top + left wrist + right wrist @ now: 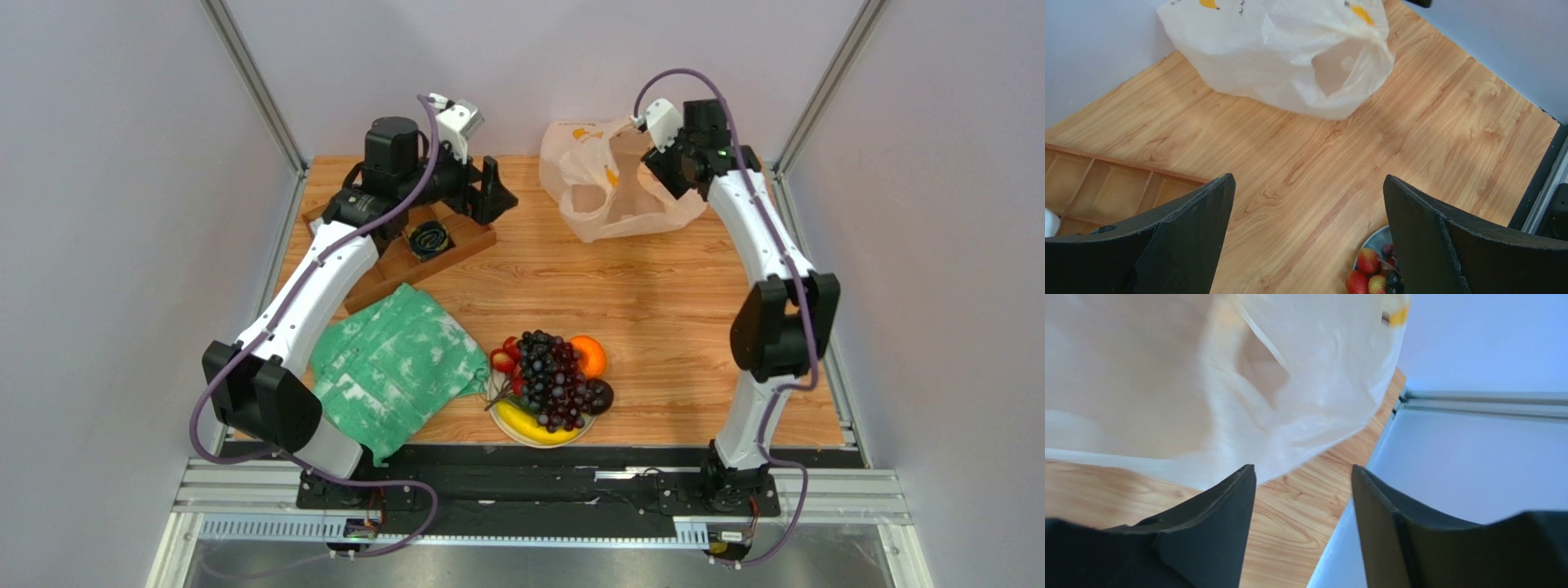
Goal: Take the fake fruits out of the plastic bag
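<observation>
Hovering over the wooden tray (399,263) at the far left of the table (669,306), the left gripper (1309,184) has its jaws spread wide, with only bare wood showing between them. The right gripper (1303,471) has its jaws parted about halfway and clasps nothing. Its fingertips sit just short of the plastic bag (601,190), and whether they brush it cannot be told.

One bag lies crumpled at the far side of the table, right of centre. One plate (1373,240) at the near edge carries six fake fruits, well apart from the bag:
- one red cluster (503,359)
- two grape bunches (550,374)
- one orange (589,355)
- one banana (528,424)
- one dark round fruit (599,396)

One green cloth (393,368) lies beside the plate on its left.
</observation>
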